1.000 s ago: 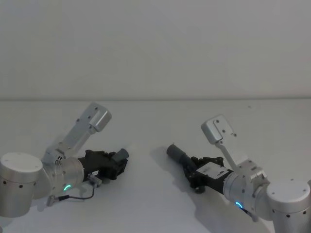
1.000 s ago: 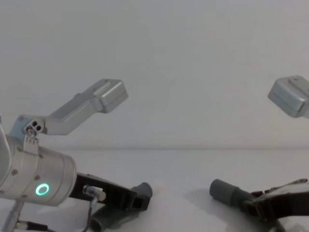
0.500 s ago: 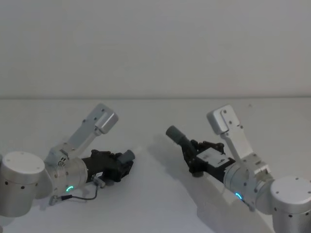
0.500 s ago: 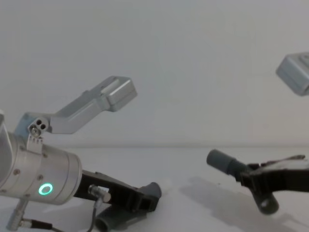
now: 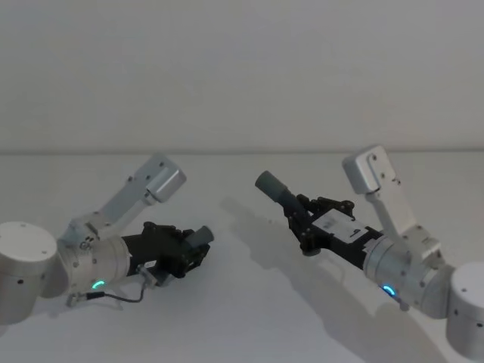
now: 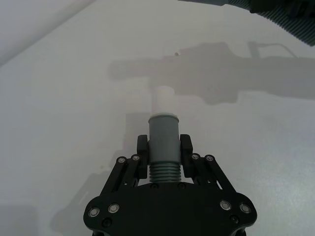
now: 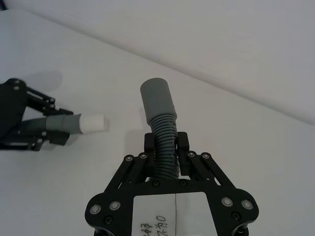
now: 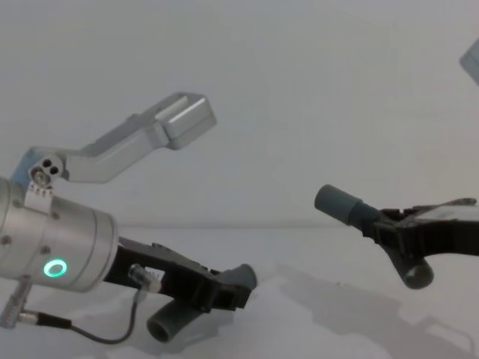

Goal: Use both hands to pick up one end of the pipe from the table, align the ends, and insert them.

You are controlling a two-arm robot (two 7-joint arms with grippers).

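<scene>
Over the last second the right end effector [image 5: 301,221], clenched on the right pipe piece [image 5: 274,187], had risen and moved forward. The left end effector [image 5: 189,249] gripped the left pipe piece [image 5: 200,237] low over the table [image 5: 242,310], its whitish tip [image 6: 163,101] pointing right. The ends were still well apart and unaligned, with open table between them.

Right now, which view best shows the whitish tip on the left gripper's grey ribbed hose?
Left wrist view: whitish tip centred, unobstructed, beyond the left gripper. Right wrist view shows it side-on, farther off. Head and chest: too small to tell.
</scene>
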